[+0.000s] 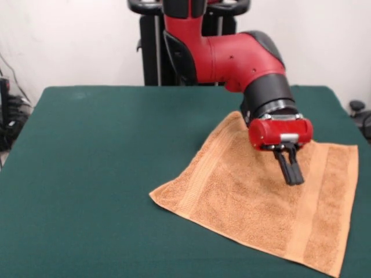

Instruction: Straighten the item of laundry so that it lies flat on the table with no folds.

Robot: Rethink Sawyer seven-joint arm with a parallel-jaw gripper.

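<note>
Front view: I see towel (261,202) spread flat on green desk (98,174), lying at picture's right side, near front, one corner pointing left. Woven bands visible near two opposite edges. No folds that I can make out. Red arm (237,58) reaches down from pedestal. End effector (291,172) over towel's middle, black fingers (296,171) pressed together, narrow, holding nothing.
</note>
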